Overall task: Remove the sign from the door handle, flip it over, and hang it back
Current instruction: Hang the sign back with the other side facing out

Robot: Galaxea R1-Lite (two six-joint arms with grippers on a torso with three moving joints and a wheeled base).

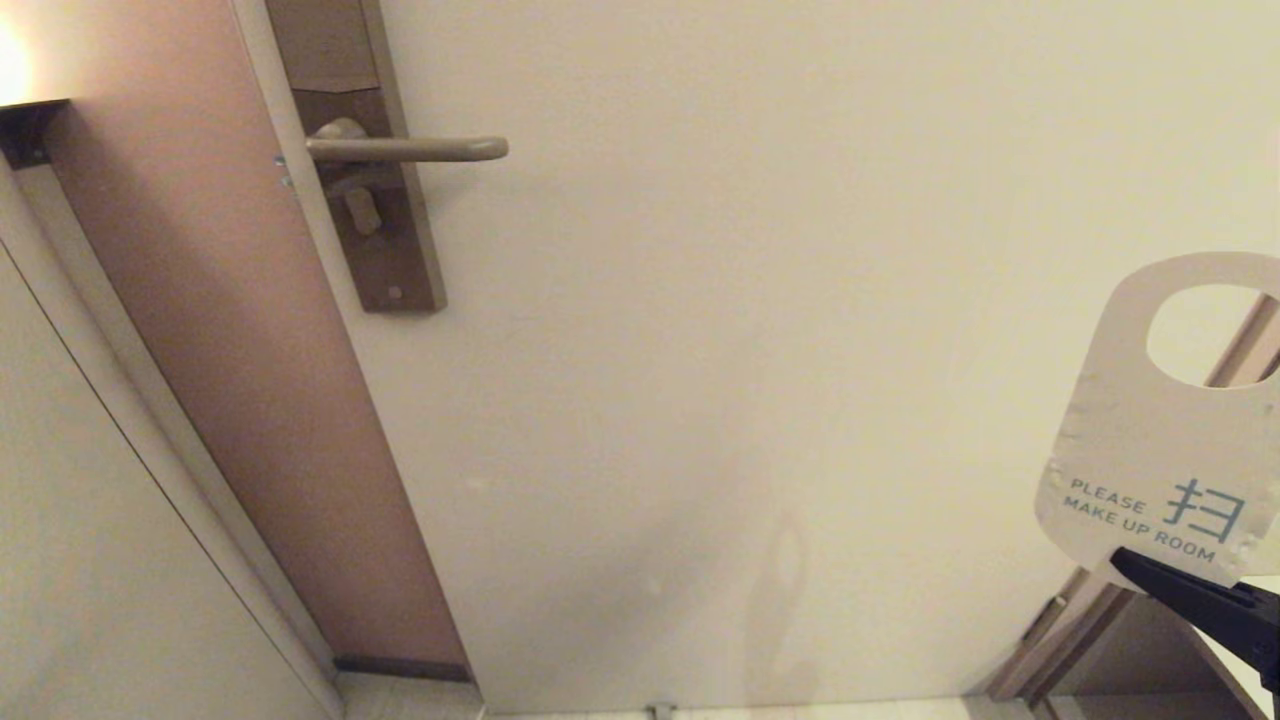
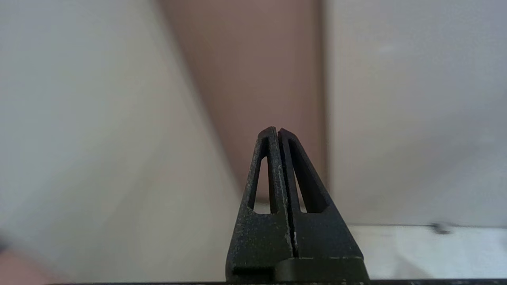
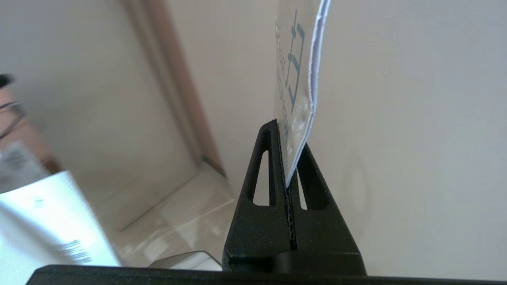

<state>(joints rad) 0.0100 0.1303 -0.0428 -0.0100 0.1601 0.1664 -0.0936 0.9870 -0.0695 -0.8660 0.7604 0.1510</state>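
Right gripper (image 1: 1125,558): I see it at the lower right of my head view, well to the right of and below the door handle (image 1: 405,149); its two black fingers are pinched together on the bottom edge of the sign (image 1: 1130,440).
Grip seen from the right wrist: the fingers (image 3: 261,166) squeeze the card's lower edge (image 3: 297,118), and the card stands up out of them, edge-on.
Sign: it is off the handle, held upright in the air in front of the door (image 1: 750,350), far right of the handle; the white face reading "PLEASE MAKE UP ROOM" is turned toward me, with the oval hole at the top.
Door handle: I see the lever level and bare, sticking out rightward from its tall brown backplate (image 1: 385,200).
Left gripper (image 2: 278,131): my wrist camera alone shows it, fingers pressed together with nothing between them, pointing at the strip of brown panel (image 2: 257,79) between pale surfaces.
Floor (image 1: 800,712): I see a pale band far below the handle, at the door's foot.
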